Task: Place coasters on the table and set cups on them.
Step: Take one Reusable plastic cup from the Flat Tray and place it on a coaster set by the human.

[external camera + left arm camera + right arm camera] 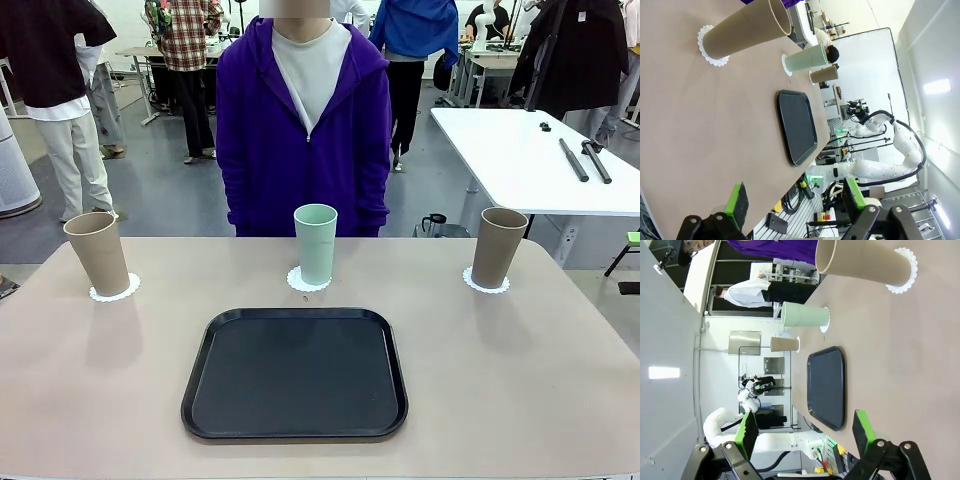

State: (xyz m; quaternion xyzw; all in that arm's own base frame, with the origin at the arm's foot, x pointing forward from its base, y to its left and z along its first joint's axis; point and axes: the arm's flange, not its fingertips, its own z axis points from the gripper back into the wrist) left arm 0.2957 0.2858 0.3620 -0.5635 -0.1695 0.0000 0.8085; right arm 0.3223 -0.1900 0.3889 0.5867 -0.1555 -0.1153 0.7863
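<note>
From the front, the large beige-pink matte tabletop (560, 370) carries three tall tapered handleless cups in a row along its far side, each standing upright on a thin white round paper coaster with a scalloped lacy edge: a tan-brown cup (98, 253) on its coaster (115, 291) at the left, a mint-green cup (316, 244) on a coaster (304, 281) in the middle, and a second tan-brown cup (498, 247) on a coaster (486, 283) at the right. A black rounded-corner rectangular tray (295, 373) lies bare nearer the camera, just in front of the green cup but apart from it. A person in a purple zip hoodie (300, 120) stands behind the middle of the far edge, and a white rectangular table (530, 160) stands farther back at the right. In the left wrist view the picture is rolled sideways; the left gripper (795, 200) hangs above the table near its edge with its green-padded fingers spread wide and nothing between them, and beyond it lie the tray (797, 126) and the three cups on their coasters. In the right wrist view, also rolled, the right gripper (806, 427) likewise stands wide apart and empty, with the tray (826, 386) and the cups ahead of it.
</note>
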